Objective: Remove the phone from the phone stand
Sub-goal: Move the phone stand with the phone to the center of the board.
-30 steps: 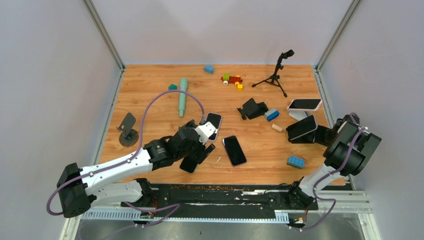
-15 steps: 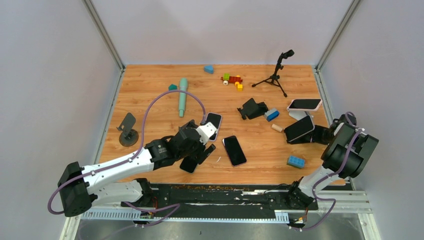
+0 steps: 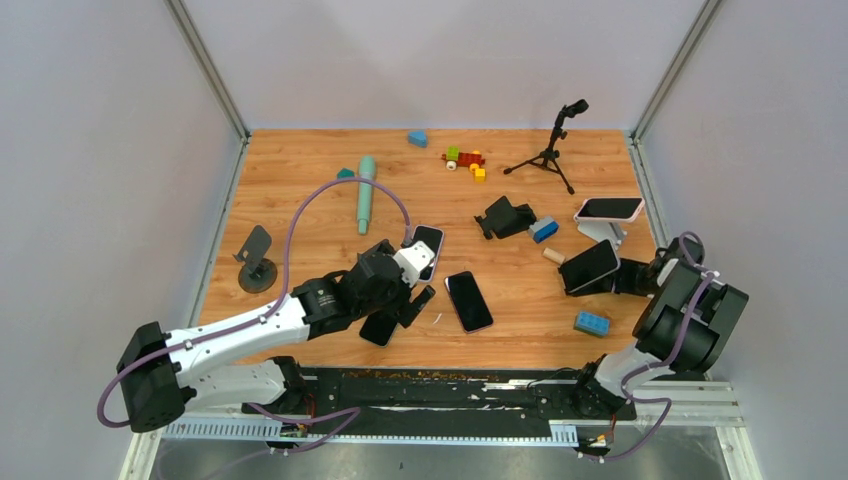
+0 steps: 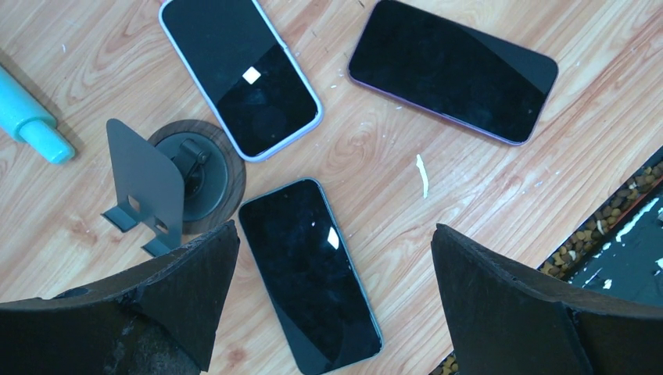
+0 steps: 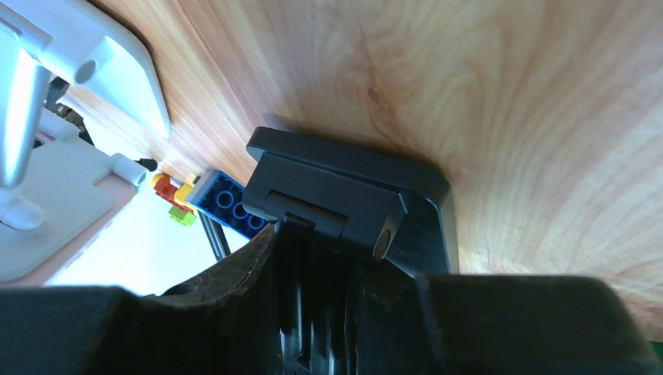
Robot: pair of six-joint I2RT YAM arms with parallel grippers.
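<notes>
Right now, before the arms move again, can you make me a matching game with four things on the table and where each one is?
Things:
1. long teal plastic cylinder
2. small black tripod
3. pink-cased phone
4. black phone stand on the right

Places:
A. gripped by the right pincer
B. standing at the back right
C. lying flat, left of the middle, toward the back
D. resting on a white stand

Pairs: 1-C, 2-B, 3-D, 4-A
</notes>
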